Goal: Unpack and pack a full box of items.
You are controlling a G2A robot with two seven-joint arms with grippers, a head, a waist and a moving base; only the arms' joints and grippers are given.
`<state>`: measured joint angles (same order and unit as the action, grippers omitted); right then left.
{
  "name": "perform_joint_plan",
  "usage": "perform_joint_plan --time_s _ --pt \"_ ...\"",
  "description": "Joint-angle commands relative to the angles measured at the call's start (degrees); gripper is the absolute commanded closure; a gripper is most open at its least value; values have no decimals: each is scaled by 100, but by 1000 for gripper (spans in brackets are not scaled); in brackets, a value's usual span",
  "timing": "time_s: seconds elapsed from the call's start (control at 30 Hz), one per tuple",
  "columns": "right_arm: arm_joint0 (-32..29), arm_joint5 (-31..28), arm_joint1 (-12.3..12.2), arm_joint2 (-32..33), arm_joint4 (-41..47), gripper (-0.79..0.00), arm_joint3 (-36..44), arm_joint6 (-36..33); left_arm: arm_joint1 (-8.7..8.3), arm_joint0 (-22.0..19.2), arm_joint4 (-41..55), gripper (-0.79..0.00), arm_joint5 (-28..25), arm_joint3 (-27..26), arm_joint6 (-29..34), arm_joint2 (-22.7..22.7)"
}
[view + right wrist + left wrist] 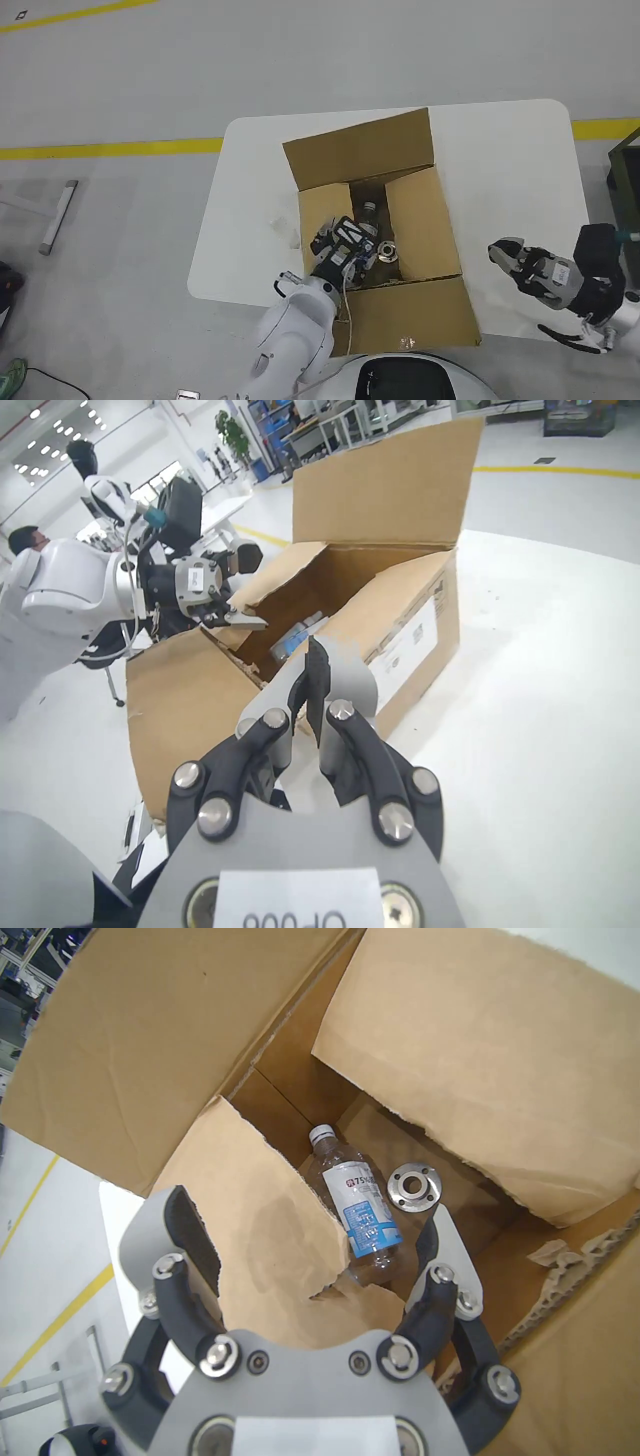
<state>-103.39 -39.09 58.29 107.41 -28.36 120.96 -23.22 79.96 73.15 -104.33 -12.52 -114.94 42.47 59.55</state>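
Note:
An open cardboard box (415, 235) stands in the middle of the white table (510, 160), its front and back flaps (450, 1053) spread outward and its side flaps leaning inward. On its floor lie a clear plastic bottle (360, 1208) with a blue-and-white label and a round metal flange (415, 1186) beside it. My left gripper (310, 1238) hangs open over the box's near left corner, straddling a torn side flap (260, 1208), with one finger inside the box close to the bottle. My right gripper (315, 665) is shut on nothing, low over the table to the right of the box (400, 640).
Torn cardboard scraps (550, 1253) lie in the box's near corner. A dark bin (625, 170) stands past the table's right edge. Bare tabletop lies right of and behind the box. A small clear scrap (285, 228) rests left of the box.

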Motion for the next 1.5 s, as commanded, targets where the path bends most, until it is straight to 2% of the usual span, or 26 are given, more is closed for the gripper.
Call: perform_joint_plan --time_s 0.0,0.03,0.17,0.2,0.23,0.47,0.8,0.83,0.87,1.13,1.47 --pt "-38 66 12 6 -16 0 -1 148 -2 -33 -218 -548 20 75 -12 -25" --pt "-52 101 17 4 -38 0 4 210 -2 -33 -319 -382 43 99 -37 -42" --pt "-66 165 29 -29 -108 0 9 323 -5 -22 -610 -179 138 126 -83 -37" --pt "-62 171 30 -40 -124 0 7 336 -6 -13 -685 -68 153 129 -100 -39" --pt "-55 177 31 -51 -136 0 5 344 -6 1 -731 0 183 124 -123 -33" --pt "9 239 38 -141 -253 0 -12 395 -8 102 -916 0 280 27 -227 47" --pt "135 217 32 -176 -220 0 54 376 41 263 -70 0 506 -576 -325 197" --pt "174 219 29 -187 -209 0 60 338 45 264 -13 -200 521 -627 -312 216" --pt "217 221 25 -209 -196 0 54 294 46 255 -11 -785 514 -659 -294 233" --pt "666 377 3 -601 -187 0 -131 -63 42 235 -65 -785 480 -831 -272 405" --pt "878 534 1 -837 -286 0 -362 -98 -6 132 -484 -785 523 -886 -325 1088"
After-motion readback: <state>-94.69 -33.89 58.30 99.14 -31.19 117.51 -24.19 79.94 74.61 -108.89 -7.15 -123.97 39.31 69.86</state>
